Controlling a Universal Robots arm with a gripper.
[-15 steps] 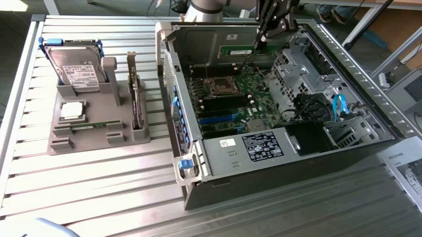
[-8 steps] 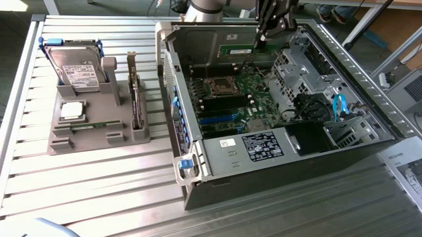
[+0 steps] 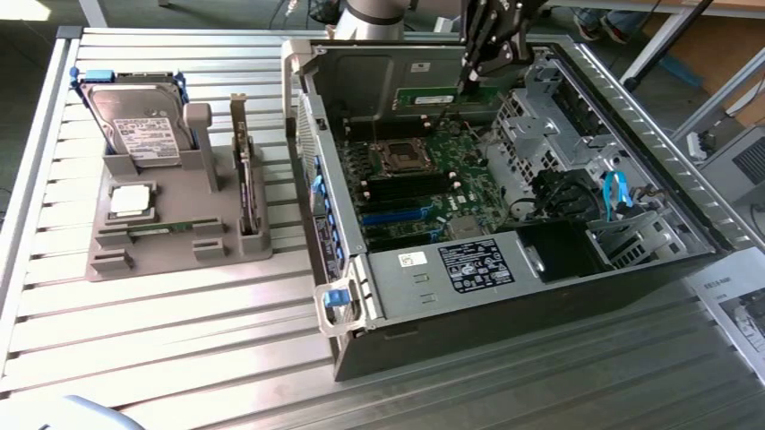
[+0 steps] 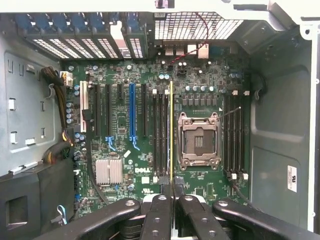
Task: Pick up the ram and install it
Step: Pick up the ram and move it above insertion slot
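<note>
Slatted metal counter [image 3: 179,340], an open computer case [image 3: 514,309] lying on it, and the claw [image 4: 172,197] hangs over the motherboard [image 4: 122,125], pinching the ram [image 4: 171,130] by its upper edge. The stick runs edge-on straight beneath the claw, at the dark memory slots [image 4: 161,135], with the empty processor socket [image 4: 199,140] just beside. To do this well, I'd say keep the stick parallel to one slot, match the notch, have the latches open, and press down evenly without rocking.
</note>
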